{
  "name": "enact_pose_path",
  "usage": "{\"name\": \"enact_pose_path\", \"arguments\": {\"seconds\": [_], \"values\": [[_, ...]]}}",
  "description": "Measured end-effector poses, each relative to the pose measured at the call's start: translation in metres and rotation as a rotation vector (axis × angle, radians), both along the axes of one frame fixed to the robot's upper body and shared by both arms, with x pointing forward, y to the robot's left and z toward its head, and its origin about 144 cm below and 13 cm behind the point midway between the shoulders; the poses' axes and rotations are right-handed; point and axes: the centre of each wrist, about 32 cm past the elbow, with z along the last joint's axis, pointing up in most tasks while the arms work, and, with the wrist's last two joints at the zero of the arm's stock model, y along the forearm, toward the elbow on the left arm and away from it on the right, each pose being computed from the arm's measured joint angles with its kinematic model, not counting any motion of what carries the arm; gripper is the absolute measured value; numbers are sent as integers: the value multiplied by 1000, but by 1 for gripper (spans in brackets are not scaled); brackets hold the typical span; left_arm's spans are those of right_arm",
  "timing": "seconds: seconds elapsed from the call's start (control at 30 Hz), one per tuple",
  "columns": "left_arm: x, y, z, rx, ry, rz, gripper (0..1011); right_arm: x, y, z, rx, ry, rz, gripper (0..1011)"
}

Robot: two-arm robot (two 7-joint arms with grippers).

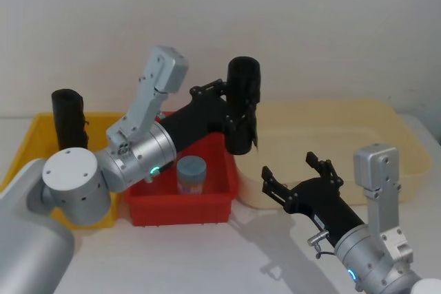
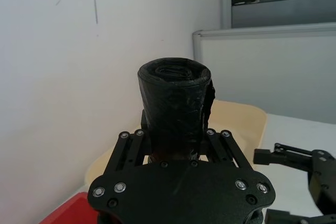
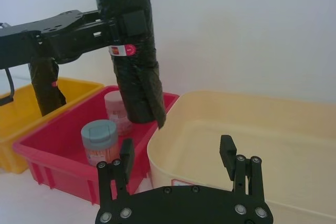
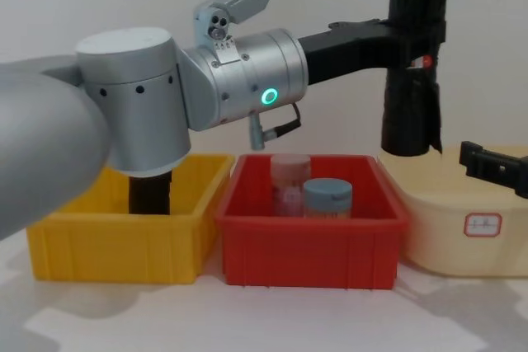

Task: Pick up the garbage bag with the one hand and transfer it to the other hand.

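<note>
Gripping garbage bag (image 1: 243,80) upright and high in left hand (image 1: 236,113), lower end free for spread-open right hand (image 1: 289,164) below.

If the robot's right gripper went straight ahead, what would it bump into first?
Probably the lower end of the garbage bag that the left gripper holds up. Depth is unclear: the open right gripper might slip just beneath it, over the cream tub.

No wording clear enough to read, small red-and-white sticker (image 3: 122,50) on the side of the garbage bag (image 3: 134,85), print too fine to make out, white label (image 4: 483,223) with red marks on the front of the cream tub (image 4: 437,241), illegible
</note>
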Motion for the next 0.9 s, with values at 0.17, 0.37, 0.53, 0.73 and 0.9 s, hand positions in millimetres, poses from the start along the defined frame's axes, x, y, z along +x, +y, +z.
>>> {"name": "enact_pose_path", "arguments": {"seconds": [0.17,0.37,0.53,0.73,0.9], "values": [[0,-4,-1,-9,10,-18,435,0,0,0,0,0,0,1000],[0,-6,-3,-18,20,-30,435,0,0,0,0,0,0,1000],[-1,-7,-3,-22,27,-36,435,0,0,0,0,0,0,1000],[-1,-8,-4,-26,35,-42,435,0,0,0,0,0,0,1001],[-1,-8,-5,-28,38,-44,435,0,0,0,0,0,0,1000]]}}
